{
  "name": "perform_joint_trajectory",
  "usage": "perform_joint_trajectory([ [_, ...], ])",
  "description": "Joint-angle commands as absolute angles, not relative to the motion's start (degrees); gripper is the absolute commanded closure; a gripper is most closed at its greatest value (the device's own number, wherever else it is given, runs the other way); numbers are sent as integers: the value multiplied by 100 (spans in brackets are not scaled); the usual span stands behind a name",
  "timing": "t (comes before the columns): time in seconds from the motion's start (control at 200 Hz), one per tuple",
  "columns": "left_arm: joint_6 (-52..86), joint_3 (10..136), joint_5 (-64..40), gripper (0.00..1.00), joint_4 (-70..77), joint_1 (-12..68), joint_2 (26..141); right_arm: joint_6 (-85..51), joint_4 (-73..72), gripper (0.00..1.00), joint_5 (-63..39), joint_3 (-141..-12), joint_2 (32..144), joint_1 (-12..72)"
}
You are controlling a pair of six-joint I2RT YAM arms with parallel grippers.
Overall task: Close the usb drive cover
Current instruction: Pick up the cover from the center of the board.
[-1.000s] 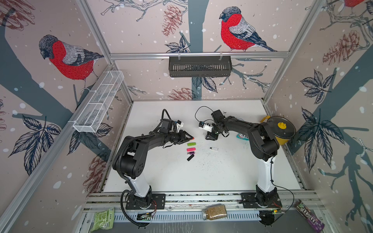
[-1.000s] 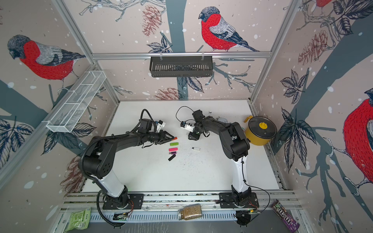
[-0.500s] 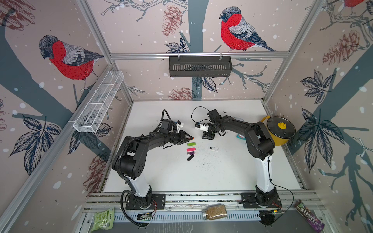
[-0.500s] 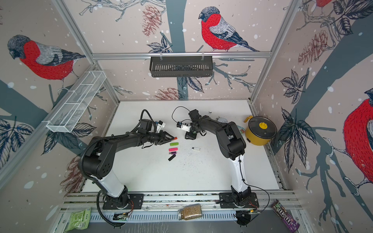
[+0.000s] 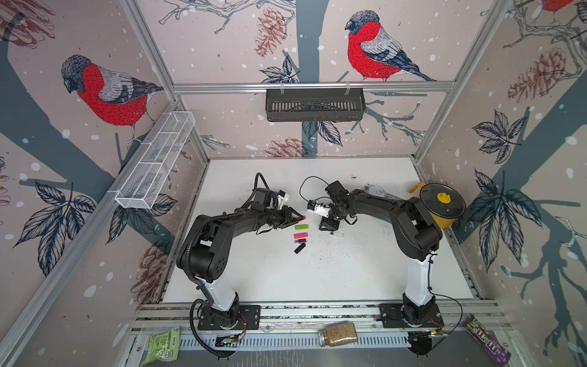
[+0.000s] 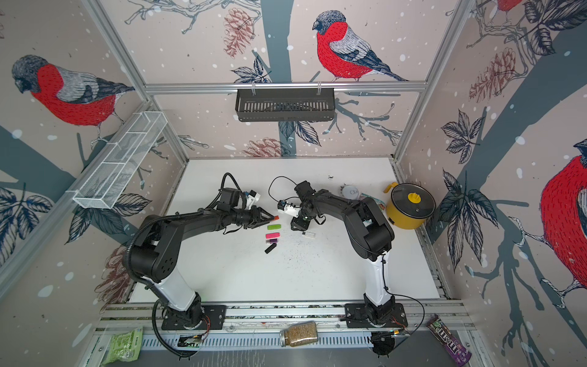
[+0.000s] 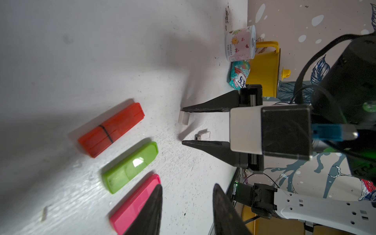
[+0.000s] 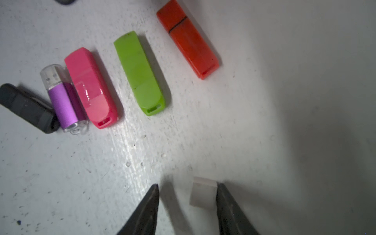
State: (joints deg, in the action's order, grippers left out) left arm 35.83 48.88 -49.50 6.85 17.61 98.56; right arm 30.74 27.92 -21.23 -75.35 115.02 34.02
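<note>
A small white cover [image 8: 203,193] stands on the table between the fingers of my right gripper [image 8: 188,185], touching one finger with a gap to the other; the gripper is open. In the left wrist view the cover [image 7: 184,118] sits by the right gripper [image 7: 182,126], and the uncapped white usb drive [image 7: 202,135] lies just behind it. The drive [image 5: 337,234] shows in both top views, to the right of the right gripper [image 5: 327,224]. My left gripper [image 7: 188,186] is open and holds nothing, low by the red drive [image 5: 303,218].
Red [image 8: 187,38], green [image 8: 140,73], pink [image 8: 91,87], purple [image 8: 65,103] and black [image 8: 26,107] drives lie in a row between the arms. A yellow pot [image 5: 441,203], a can [image 7: 241,43] and a snack packet [image 7: 239,76] stand at the right rear.
The right wrist has shifted toward the front of the table, and its jaws have narrowed a little around the white cover. The left arm has not moved.
</note>
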Motion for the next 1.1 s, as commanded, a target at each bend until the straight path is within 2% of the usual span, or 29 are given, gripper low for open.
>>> perform_joint_trajectory([
  [0.0,3636,4886,-5028,59,861,1793,9807,2273,3540,54,-2142,-7328,11488,3480],
  [0.28,3653,4808,-5010,59,898,1859,9702,1202,3414,54,-2115,-6974,11262,3789],
  [0.42,3654,4777,-5019,59,897,1866,9641,1131,3422,54,-2026,-7046,11032,3808],
  [0.825,3541,4620,-4791,59,738,1856,9179,3190,3455,52,-1433,-7361,10568,3549],
  [1.096,3500,4525,-4626,59,686,1707,9006,1873,3346,52,-1409,-7347,10695,3828],
])
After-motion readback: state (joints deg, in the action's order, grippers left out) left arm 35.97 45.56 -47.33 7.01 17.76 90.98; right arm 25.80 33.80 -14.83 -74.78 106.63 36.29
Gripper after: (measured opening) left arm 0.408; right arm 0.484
